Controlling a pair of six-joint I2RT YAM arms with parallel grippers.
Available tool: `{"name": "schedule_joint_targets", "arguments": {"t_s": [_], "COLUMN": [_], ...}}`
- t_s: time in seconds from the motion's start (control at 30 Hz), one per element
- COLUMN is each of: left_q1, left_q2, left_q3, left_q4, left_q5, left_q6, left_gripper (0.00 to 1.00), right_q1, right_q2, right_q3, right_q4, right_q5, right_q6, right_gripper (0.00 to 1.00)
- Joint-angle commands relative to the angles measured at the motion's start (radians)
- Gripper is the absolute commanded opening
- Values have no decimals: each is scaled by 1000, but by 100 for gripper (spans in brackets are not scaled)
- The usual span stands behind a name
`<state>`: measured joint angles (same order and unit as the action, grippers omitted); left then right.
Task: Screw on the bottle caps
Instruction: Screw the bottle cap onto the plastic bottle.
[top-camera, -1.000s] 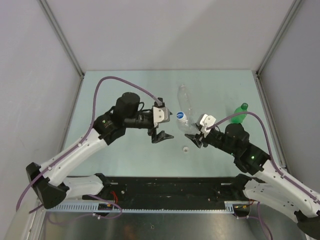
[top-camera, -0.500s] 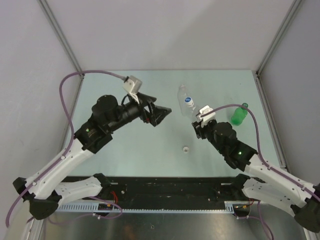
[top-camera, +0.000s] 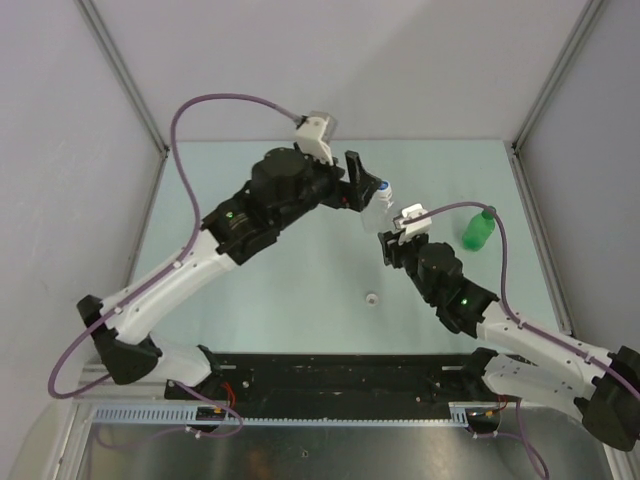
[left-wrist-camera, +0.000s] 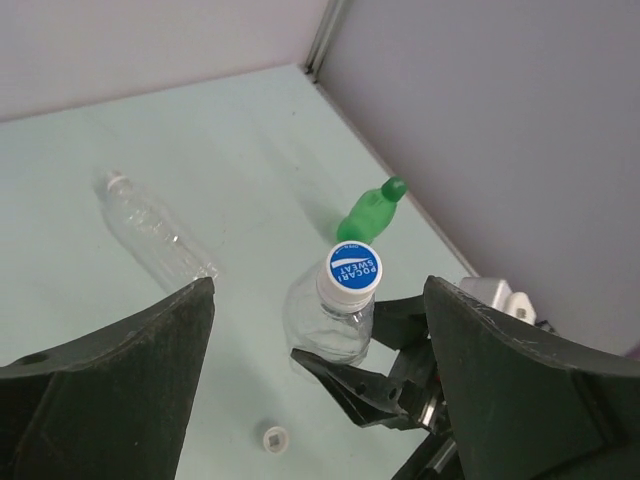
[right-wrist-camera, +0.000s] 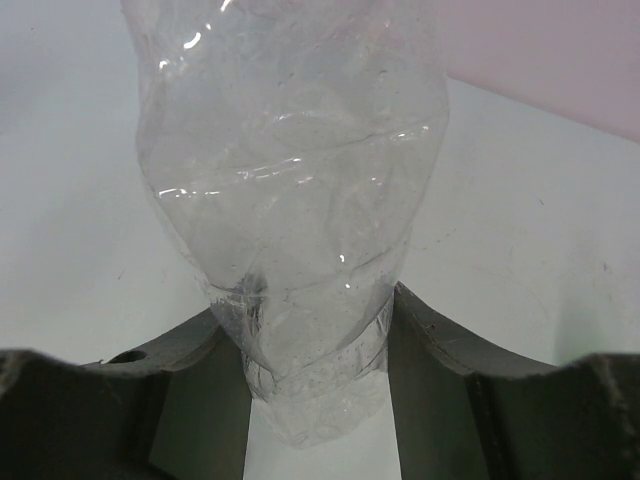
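Observation:
My right gripper is shut on the lower body of a clear ribbed bottle and holds it upright above the table. The right wrist view shows that bottle pinched between both fingers. A white cap with a blue top sits on its neck. My left gripper stands open, its fingers wide on either side of the cap and not touching it. A loose white cap lies on the table in front. The green bottle stands at the right with its green cap on.
Another clear bottle lies on its side on the table behind; in the top view my left arm hides it. Grey walls with metal corner posts enclose the pale green table. The right wall runs close behind the green bottle.
My left arm swung up and to the right, bringing its open gripper over the capped bottle. My right gripper carried that bottle a little back and stood it more upright.

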<state>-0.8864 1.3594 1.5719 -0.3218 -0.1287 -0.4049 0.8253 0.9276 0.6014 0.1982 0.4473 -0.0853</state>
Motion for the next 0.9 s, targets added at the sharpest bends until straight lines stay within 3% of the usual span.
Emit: {"name": "schedule_joint_targets", "arguments": {"t_s": [0.0,0.33,0.87], "left_q1": [-42,-88,-104], "left_q2": [49,174,209], "left_q3": [81,162,160], "left_q4": [-29,-29,-30], "left_q5": [-125,-158,-168], "left_q6": [26,48,54], "left_gripper": [89,81,61], "right_q1": [-3,-15,-30], "right_q2": [16,55,17], "right_q3": [1,3,3], "right_q4": [88,102,99], "right_q5": [9,-31,-42], "right_q6": [31,34,34], "right_gripper": [0,0,0]}}
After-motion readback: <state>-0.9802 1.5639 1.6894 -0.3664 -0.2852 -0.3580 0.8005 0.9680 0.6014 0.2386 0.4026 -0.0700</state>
